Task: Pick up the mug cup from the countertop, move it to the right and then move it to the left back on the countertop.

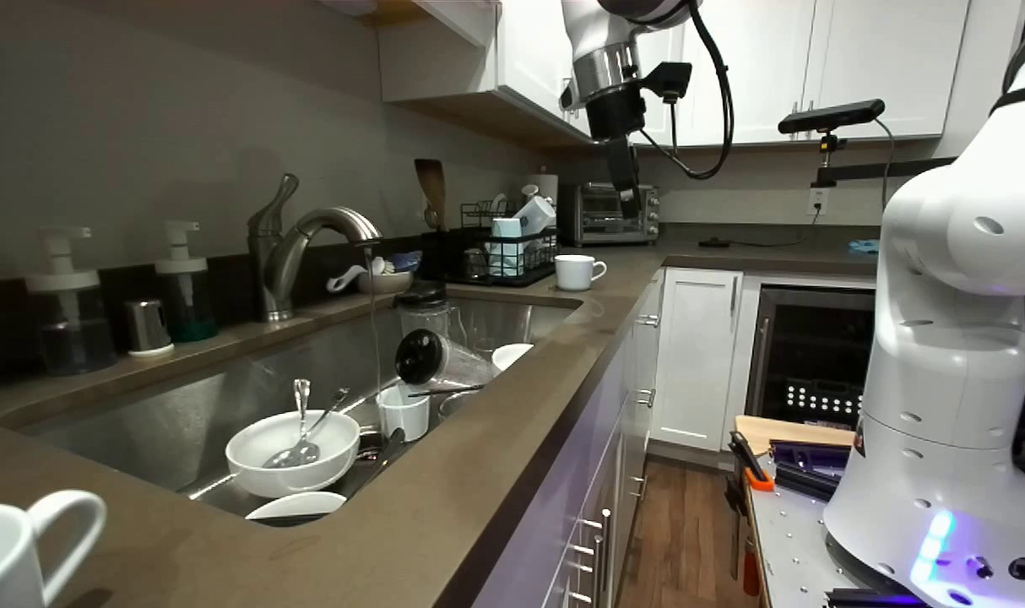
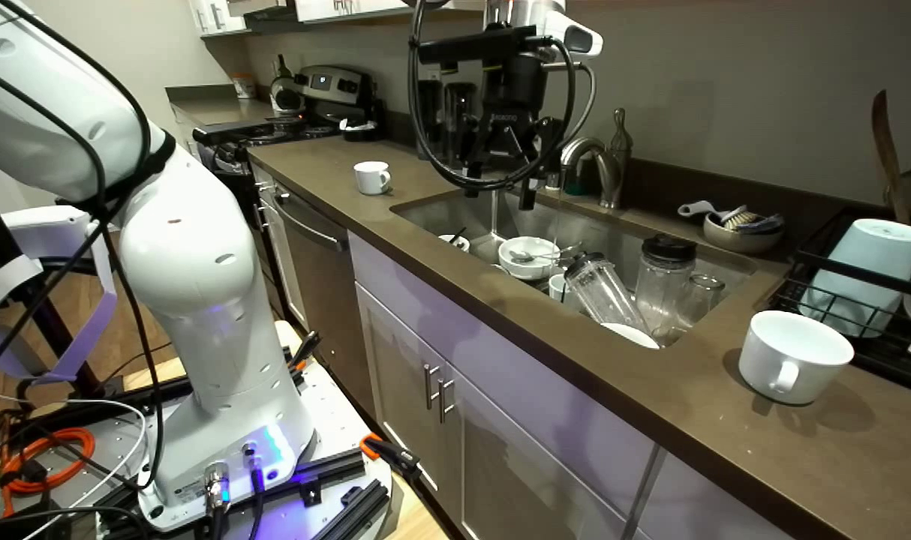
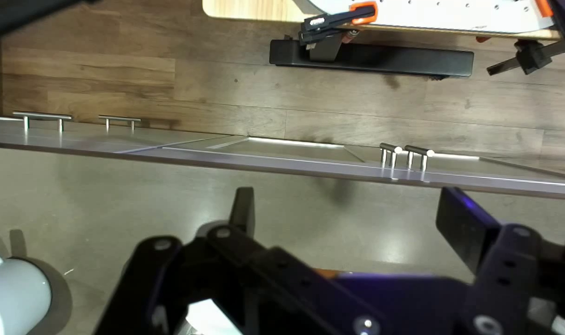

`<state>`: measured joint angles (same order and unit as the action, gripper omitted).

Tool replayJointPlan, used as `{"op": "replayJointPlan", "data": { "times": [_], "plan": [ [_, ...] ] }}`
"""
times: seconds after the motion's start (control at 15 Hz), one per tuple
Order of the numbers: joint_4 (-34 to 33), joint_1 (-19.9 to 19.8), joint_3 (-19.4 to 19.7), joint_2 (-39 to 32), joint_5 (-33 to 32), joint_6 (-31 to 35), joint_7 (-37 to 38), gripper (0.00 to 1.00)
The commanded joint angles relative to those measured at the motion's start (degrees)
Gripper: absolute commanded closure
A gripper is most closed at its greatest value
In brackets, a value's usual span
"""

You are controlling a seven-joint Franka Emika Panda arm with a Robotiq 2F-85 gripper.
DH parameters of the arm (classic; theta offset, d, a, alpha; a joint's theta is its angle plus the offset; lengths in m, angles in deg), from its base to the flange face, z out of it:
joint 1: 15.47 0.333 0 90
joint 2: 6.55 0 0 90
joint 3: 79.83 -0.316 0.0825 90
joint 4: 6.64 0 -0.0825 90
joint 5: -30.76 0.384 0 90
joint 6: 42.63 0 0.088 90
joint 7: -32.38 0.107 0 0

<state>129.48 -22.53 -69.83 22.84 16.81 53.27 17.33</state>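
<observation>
Two plain white mugs with loop handles stand upright on the grey-brown countertop (image 1: 512,422) (image 2: 613,367); I cannot tell which one is meant. One mug (image 1: 573,272) (image 2: 789,360) stands beside the dish rack; it also shows, cut off, at the lower left of the wrist view (image 3: 17,298). The other mug (image 1: 2,549) (image 2: 370,178) stands at the opposite end of the sink and is out of the wrist view. My gripper (image 1: 626,201) (image 2: 499,193) is high above the counter, apart from both mugs. In the wrist view its fingers (image 3: 350,209) are spread with nothing between them.
The steel sink (image 2: 474,217) holds bowls (image 1: 293,456), jars and utensils, with the faucet (image 1: 310,236) running. A black dish rack (image 1: 521,253) stands behind the mug at that end. Upper cabinets (image 1: 529,67) hang near the arm. The counter edge (image 3: 282,170) drops to the floor.
</observation>
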Motion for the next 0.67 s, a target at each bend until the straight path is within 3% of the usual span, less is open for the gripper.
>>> {"op": "replayJointPlan", "data": {
  "times": [0.0, 0.6],
  "plan": [
    [-0.1, 0.2, 0.2, 0.0, -0.1, -0.1, 0.1, 0.0],
    [0.0, 1.6, -0.9, -0.7, 0.0, 1.0, -0.1, 0.0]
  ]
}}
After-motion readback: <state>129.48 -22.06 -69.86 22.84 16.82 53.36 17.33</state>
